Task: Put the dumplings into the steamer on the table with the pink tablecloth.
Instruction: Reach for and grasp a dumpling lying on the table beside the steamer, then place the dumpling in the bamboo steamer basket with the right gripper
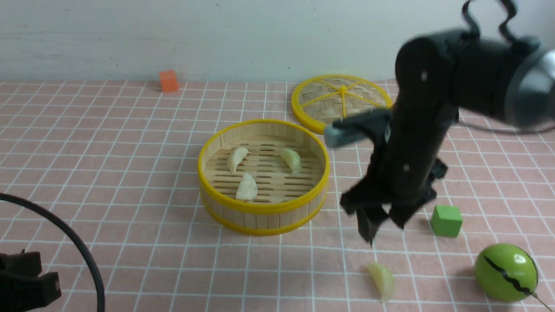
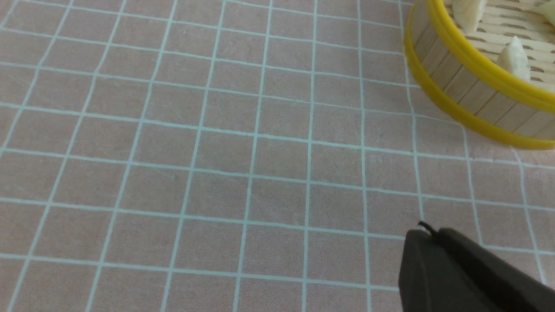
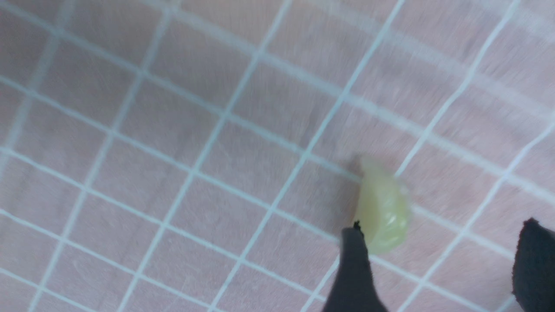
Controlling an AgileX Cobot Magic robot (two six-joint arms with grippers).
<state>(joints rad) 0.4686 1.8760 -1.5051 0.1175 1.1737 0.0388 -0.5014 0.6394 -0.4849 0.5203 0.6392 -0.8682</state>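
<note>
Nearest, left tool (image 2: 427,236), pressed together, above bare pink tablecloth (image 2: 217,130) covering bench (image 1: 86,130). Then green ball (image 1: 506,273) and one loose dumpling (image 1: 381,279) flat on cloth, outside steamer. Just beyond and above it, right tool (image 1: 386,225), spread wide, pinching nothing. Beside that, green cube (image 1: 446,221). Mid-bench, steamer (image 1: 260,208) with three dumplings (image 1: 247,187) inside. Farthest, woven lid (image 1: 342,99) and orange cube (image 1: 168,81).
</note>
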